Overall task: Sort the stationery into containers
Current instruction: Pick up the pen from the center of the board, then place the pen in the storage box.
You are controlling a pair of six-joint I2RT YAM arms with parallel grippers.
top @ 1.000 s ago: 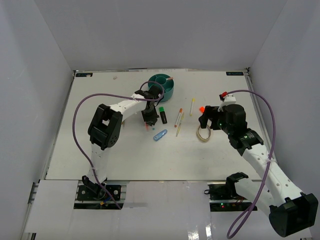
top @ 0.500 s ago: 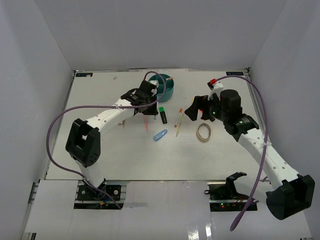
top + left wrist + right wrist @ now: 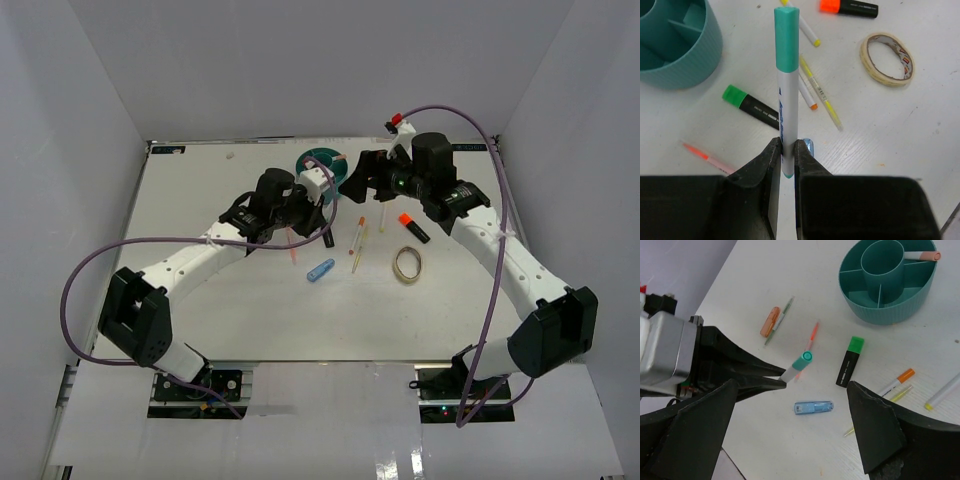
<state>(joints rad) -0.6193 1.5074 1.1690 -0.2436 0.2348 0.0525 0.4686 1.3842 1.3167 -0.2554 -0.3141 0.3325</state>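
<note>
left wrist view: why does the pen (image 3: 787, 75) stick straight out?
— the left gripper (image 3: 786, 150) is clamped on its lower end, likely so the right gripper can take its free end.
— and the right gripper (image 3: 792, 390)?
— spread wide and empty, above the loose items.
— anything hidden?
— in the top view both wrists cover part of the organizer, and the pen is hard to pick out.

Teal-capped white pen (image 3: 787, 92), teal organizer (image 3: 686, 64)
</note>
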